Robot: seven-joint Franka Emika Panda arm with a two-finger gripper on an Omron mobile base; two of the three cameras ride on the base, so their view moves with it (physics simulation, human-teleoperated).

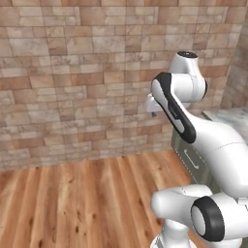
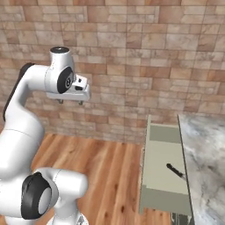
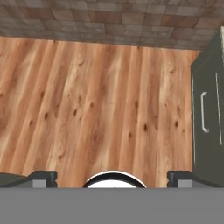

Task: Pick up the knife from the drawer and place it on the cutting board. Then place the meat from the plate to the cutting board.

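Even, bright rendered light, soft faint shadows, slightly blurry low-resolution detail throughout.

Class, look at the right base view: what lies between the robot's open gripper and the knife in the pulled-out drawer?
Nothing stands between. The gripper hangs over bare wooden floor; then comes the drawer edge and its pale bottom up to the knife.

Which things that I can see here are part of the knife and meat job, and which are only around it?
Part of the job:
- knife, lying inside the open drawer
- drawer, pulled out under the counter edge
- gripper, jaws open and empty, high over the wooden floor

Only around it:
- marble counter
- brick wall
- wooden floor
- cabinet front with bar handle
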